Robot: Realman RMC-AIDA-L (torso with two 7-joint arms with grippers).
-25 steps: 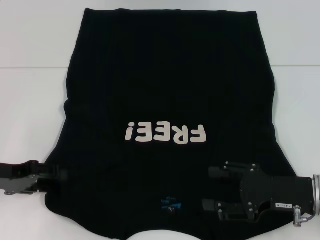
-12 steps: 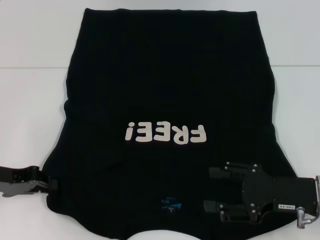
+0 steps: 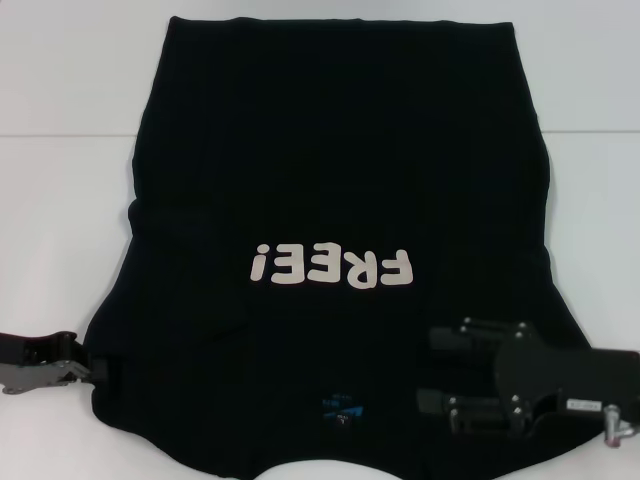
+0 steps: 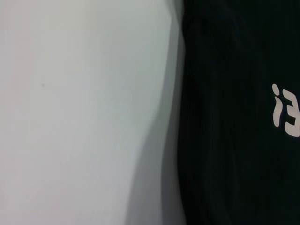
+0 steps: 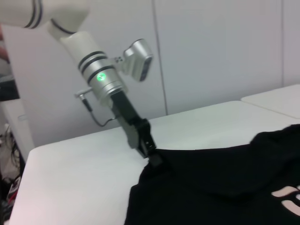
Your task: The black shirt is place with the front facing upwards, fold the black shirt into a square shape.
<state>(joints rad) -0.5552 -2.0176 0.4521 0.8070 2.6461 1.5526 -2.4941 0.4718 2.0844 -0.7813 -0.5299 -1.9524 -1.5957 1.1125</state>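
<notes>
The black shirt point(image 3: 340, 180) lies flat on the white table point(image 3: 60, 200), front up. Its off-white "FREE!" lettering point(image 3: 332, 267) reads upside down to me, and the blue neck label point(image 3: 340, 410) is at the near edge. My left gripper point(image 3: 104, 368) is at the shirt's near left edge. In the right wrist view its fingertips point(image 5: 153, 158) are closed on the cloth, which rises slightly to them. My right gripper point(image 3: 436, 370) is open over the shirt's near right part, fingers pointing left. The left wrist view shows the shirt's edge point(image 4: 225, 140) and the table.
The white table top surrounds the shirt on the left, right and far sides; a seam line point(image 3: 70, 136) crosses it. In the right wrist view a light wall point(image 5: 211, 51) stands behind the table point(image 5: 70, 178).
My left gripper has closed on the shirt's left edge. My right gripper has shifted a little farther away and to the right.
</notes>
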